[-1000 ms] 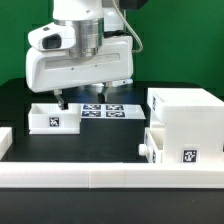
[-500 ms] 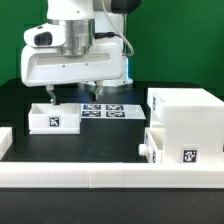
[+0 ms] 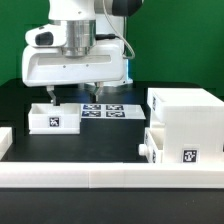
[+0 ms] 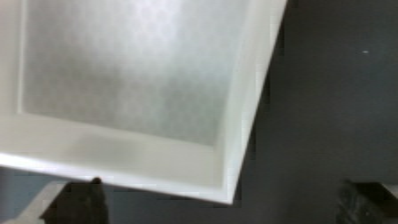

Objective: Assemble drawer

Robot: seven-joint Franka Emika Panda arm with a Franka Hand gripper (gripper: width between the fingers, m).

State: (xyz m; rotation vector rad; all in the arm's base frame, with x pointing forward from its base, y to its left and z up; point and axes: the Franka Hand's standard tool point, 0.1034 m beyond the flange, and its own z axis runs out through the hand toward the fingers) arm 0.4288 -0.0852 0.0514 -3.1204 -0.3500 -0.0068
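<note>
A small open white drawer box (image 3: 48,117) with a tag on its front sits on the black table at the exterior view's left. It fills most of the wrist view (image 4: 143,90), seen from above with its inside showing. My gripper (image 3: 73,93) hangs open just above the box's far side. One finger (image 3: 50,96) is over the box's rim and the other (image 3: 97,88) is over the bare table beside it. In the wrist view the gripper (image 4: 224,203) holds nothing, and a corner of the box lies between its fingertips. The white drawer housing (image 3: 185,118) stands at the right.
The marker board (image 3: 105,110) lies flat behind the box in the middle of the table. A second white part with a tag (image 3: 172,148) sits against the front of the housing. A white rail (image 3: 100,178) runs along the near edge.
The arm moved toward the exterior view's left over the first half second, bringing the open gripper over the small drawer box. It has kept moving since.
</note>
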